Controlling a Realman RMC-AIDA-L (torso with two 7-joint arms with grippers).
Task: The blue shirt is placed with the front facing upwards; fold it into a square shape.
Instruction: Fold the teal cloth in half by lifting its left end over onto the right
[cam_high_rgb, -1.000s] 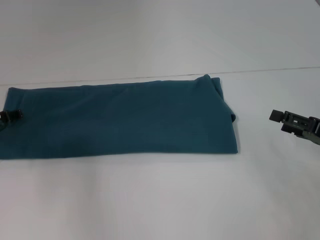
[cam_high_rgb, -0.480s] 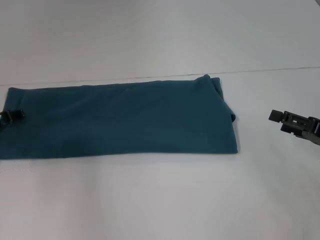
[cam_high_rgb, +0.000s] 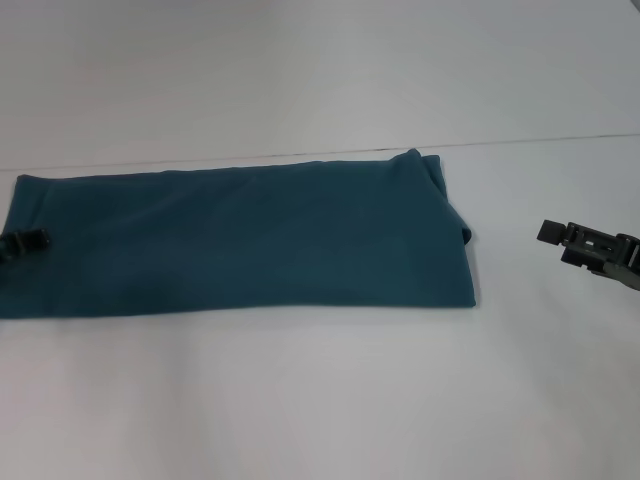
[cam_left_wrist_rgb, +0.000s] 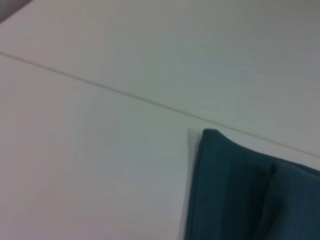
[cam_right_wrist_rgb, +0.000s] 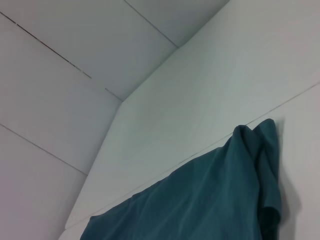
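White tabletop (cam_high_rgb: 320, 400) against a plain white wall; the dark teal-blue cotton shirt (cam_high_rgb: 240, 240) lies flat as a long horizontal band from 9 o'clock to well right of centre, no lettering showing. Judged roughly halfway: lengthwise folds look done, and the band remains to be folded across its length into a square. Left gripper (cam_high_rgb: 22, 243) sits at the band's 9 o'clock end, right gripper (cam_high_rgb: 585, 245) off the cloth at 3 o'clock; cannot tell how wide either's fingers stand.
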